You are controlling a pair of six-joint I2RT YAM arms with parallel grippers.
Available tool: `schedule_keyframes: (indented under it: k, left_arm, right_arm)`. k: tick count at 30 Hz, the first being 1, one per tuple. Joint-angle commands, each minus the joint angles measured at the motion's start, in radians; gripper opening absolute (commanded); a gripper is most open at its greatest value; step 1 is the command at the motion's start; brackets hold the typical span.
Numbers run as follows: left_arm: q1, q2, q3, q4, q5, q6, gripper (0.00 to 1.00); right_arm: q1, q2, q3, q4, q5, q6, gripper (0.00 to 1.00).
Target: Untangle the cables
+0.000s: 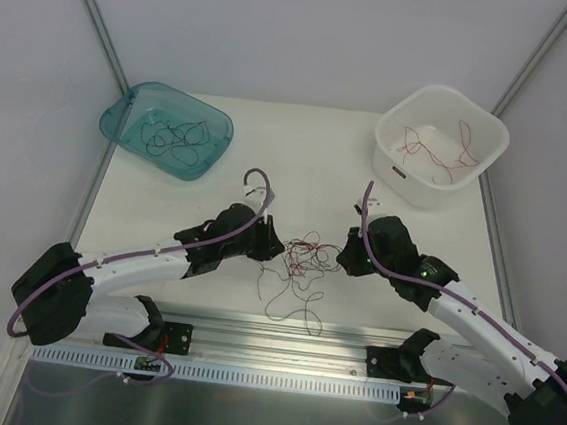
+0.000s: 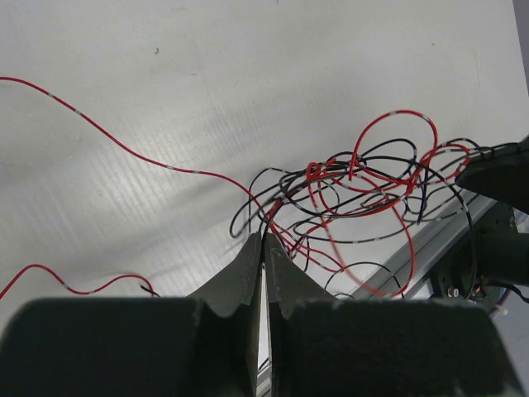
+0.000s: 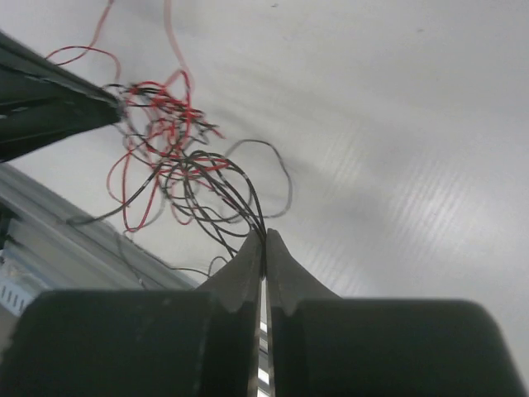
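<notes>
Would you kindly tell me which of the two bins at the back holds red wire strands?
The white bin at the back right: it holds red strands, whereas the teal bin at the back left holds dark strands.

The cables [image 1: 303,255] hang bunched above the worktop [image 1: 298,164] at its middle, near the front edge. The left fingers [image 2: 240,273] touch the bunch's left side and the right fingers [image 3: 285,273] its right side. Behind them, a shallow tray [image 1: 122,117] sits at the far-left corner and a deep tub [image 1: 390,132] at the far-right corner, each with loose strands [image 1: 175,140] in it.
</notes>
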Motion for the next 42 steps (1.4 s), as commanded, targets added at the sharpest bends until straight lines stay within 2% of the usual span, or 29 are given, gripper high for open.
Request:
schedule_keyframes:
  k: [1, 4, 8, 9, 11, 14, 17, 20, 26, 28, 31, 34, 37, 40, 41, 42]
  left_arm:
    - [0.024, -0.127, 0.024, -0.111, -0.129, -0.002, 0.00]
    - [0.099, -0.267, 0.018, -0.209, -0.149, -0.022, 0.00]
    - [0.252, -0.484, 0.039, -0.385, -0.129, -0.037, 0.00]
    - [0.312, -0.512, 0.064, -0.413, -0.126, -0.031, 0.00]
    - [0.354, -0.566, 0.102, -0.503, -0.128, 0.002, 0.00]
    - [0.398, -0.584, 0.218, -0.623, -0.151, 0.039, 0.00]
    - [0.418, -0.578, 0.297, -0.745, -0.239, 0.070, 0.00]
    - [0.441, -0.560, 0.458, -0.862, -0.358, 0.108, 0.00]
    - [0.449, -0.542, 0.674, -0.993, -0.572, 0.173, 0.00]
    - [0.449, -0.543, 0.704, -1.021, -0.609, 0.182, 0.00]
    - [0.449, -0.554, 0.725, -1.050, -0.665, 0.193, 0.00]
    - [0.449, -0.569, 0.693, -1.051, -0.631, 0.173, 0.00]
    - [0.449, -0.566, 0.619, -1.031, -0.490, 0.158, 0.00]
    - [0.449, -0.560, 0.514, -0.950, -0.277, 0.161, 0.13]
    - [0.449, -0.557, 0.457, -0.900, -0.220, 0.147, 0.23]
    - [0.449, -0.554, 0.428, -0.866, -0.170, 0.142, 0.28]
  right_arm:
    - [-0.052, -0.013, 0.016, -0.080, 0.128, 0.018, 0.01]
    - [-0.113, -0.022, 0.009, -0.148, 0.173, 0.030, 0.01]
    - [-0.285, -0.062, -0.014, -0.203, 0.162, 0.046, 0.00]
    - [-0.313, -0.070, -0.017, -0.222, 0.152, 0.046, 0.01]
    - [-0.397, -0.093, -0.019, -0.239, 0.135, 0.044, 0.01]
    - [-0.497, -0.100, -0.010, -0.262, 0.080, 0.043, 0.01]
    - [-0.587, -0.105, 0.000, -0.277, 0.044, 0.044, 0.01]
    - [-0.678, -0.107, 0.016, -0.292, 0.014, 0.038, 0.01]
    - [-0.909, -0.068, 0.047, -0.295, -0.168, 0.023, 0.01]
    - [-1.012, -0.035, 0.056, -0.277, -0.227, 0.038, 0.01]
    - [-1.097, -0.013, 0.064, -0.243, -0.311, 0.078, 0.01]
    - [-1.085, -0.008, 0.081, -0.197, -0.379, 0.090, 0.01]
    - [-0.992, 0.013, 0.119, -0.220, -0.392, 0.037, 0.01]
    - [-0.898, 0.022, 0.119, -0.233, -0.394, 0.003, 0.01]
    - [-0.872, 0.019, 0.115, -0.233, -0.404, 0.001, 0.01]
    - [-0.842, 0.015, 0.118, -0.231, -0.407, -0.005, 0.01]
